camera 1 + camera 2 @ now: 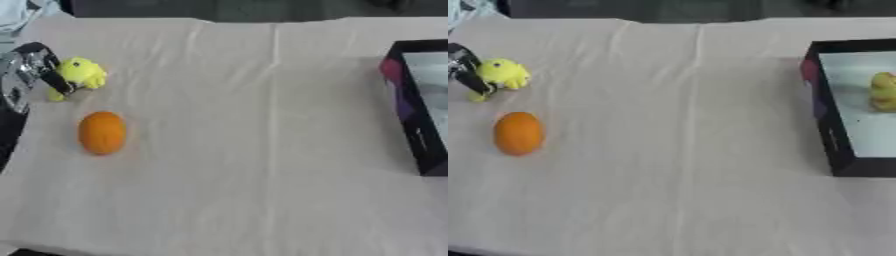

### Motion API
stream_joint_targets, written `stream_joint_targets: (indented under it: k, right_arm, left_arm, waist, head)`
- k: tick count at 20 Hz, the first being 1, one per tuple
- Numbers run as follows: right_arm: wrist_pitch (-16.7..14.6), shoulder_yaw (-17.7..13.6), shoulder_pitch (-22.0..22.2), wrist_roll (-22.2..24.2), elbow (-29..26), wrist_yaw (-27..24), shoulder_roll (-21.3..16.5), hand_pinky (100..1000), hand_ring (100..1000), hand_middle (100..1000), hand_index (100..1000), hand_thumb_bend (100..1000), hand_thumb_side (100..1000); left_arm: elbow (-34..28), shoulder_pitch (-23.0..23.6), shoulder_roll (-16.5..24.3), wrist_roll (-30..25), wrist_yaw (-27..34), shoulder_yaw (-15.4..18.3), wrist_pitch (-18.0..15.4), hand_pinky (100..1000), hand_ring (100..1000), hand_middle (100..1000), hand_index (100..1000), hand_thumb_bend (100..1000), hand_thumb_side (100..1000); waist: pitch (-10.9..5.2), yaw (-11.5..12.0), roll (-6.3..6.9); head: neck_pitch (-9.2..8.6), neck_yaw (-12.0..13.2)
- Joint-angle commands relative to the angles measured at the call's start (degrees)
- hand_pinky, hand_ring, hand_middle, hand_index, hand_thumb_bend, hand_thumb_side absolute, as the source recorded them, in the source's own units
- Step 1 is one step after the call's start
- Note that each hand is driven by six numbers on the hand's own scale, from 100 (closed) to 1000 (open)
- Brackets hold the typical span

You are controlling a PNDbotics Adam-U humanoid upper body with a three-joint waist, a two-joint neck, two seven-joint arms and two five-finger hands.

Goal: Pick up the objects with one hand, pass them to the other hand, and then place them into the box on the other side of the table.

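Note:
A small yellow toy (83,73) lies at the far left of the table. My left hand (24,75) comes in from the left edge, and a black finger (54,79) curls across the toy's left side. Just in front of the toy, an orange (102,132) rests on the cloth, apart from the hand. At the right edge stands a black box (826,125) with a pale floor, and a yellow object (883,91) lies inside it. My right hand shows in neither view.
A cream cloth (254,150) with long creases covers the table. Its far edge meets a dark band at the top. The box's near wall (868,167) stands up from the cloth at the right.

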Motion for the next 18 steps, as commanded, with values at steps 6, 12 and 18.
stream_joint_targets:
  k: [6, 12, 18]
  right_arm:
    - [0.13, -0.88, 0.01, -0.24, -0.54, -1.03, -1.47, 860, 859, 856, 867, 162, 477]
    - [0.18, -0.69, -0.25, -0.01, -1.56, -1.59, -1.5, 860, 859, 856, 870, 162, 467]
    - [0.41, 0.62, -3.02, 1.9, -3.88, -1.0, 0.24, 863, 876, 881, 891, 193, 439]
  left_arm:
    - [-5.18, 0.93, 2.09, 6.23, 5.17, -0.68, -1.42, 733, 645, 525, 501, 221, 100]
    - [-19.52, 4.36, 5.57, 2.76, 14.13, -4.85, -4.53, 727, 645, 526, 509, 204, 100]
    - [-33.49, 7.91, 7.09, 0.98, 20.8, -7.95, -4.69, 720, 644, 525, 511, 189, 100]
  waist:
    - [-1.97, 0.42, -0.01]
    - [-2.88, 1.18, 0.11]
    - [-4.04, 1.59, 0.07]
  head:
    - [0.32, -1.48]
    - [1.34, -3.0]
    - [1.27, -4.45]
